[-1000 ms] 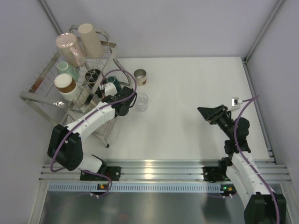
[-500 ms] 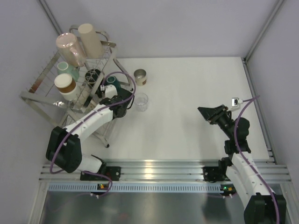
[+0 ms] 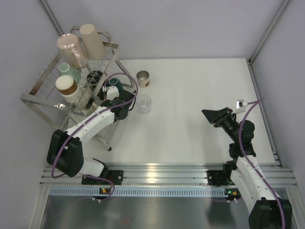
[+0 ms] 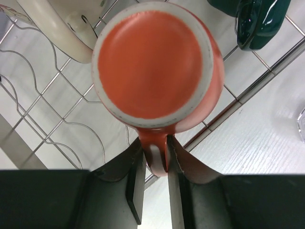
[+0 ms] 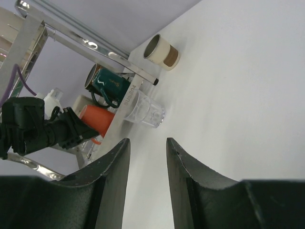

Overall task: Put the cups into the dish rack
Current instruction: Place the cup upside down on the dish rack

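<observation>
White tabletop (image 3: 200,86) carries the dish rack (image 3: 44,78) at its left, where our left gripper (image 4: 153,148) is clamped on the handle of an orange mug (image 4: 152,62) over the bottom tier. We judge this the placing step: next, let go and back out without snagging wire. Rightward, a glass (image 3: 144,104) waits; our right gripper (image 5: 147,143) hangs apart, empty.

Robot lab cell: white table (image 3: 190,95), grey walls (image 3: 167,24), aluminium rails (image 3: 167,172)
</observation>
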Action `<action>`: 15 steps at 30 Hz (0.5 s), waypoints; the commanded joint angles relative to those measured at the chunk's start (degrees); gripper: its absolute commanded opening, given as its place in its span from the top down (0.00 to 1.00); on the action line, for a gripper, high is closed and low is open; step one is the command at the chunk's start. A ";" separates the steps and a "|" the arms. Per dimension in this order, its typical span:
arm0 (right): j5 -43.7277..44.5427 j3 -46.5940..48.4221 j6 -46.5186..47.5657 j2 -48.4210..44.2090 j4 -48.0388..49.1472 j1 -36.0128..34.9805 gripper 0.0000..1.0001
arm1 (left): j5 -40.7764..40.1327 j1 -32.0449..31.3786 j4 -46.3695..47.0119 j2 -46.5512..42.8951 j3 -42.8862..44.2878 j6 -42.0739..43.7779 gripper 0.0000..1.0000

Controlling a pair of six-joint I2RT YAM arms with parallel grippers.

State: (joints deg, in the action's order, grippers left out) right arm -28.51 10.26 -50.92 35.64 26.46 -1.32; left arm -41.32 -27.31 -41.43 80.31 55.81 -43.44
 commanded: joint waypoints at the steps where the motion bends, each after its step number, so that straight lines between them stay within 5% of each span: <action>1: 0.56 2.13 1.61 -0.75 0.44 0.00 0.63 | -2.27 0.33 3.20 -2.09 1.58 0.64 0.71; 15: 0.74 3.62 2.58 -0.48 -1.06 0.00 0.63 | -9.73 0.42 3.55 0.37 2.72 1.69 0.67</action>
State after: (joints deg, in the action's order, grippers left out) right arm -28.49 10.33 -49.98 35.64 25.21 -1.32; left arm -45.39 -27.14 -40.51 80.18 56.14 -42.06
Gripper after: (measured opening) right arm 0.370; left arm 0.328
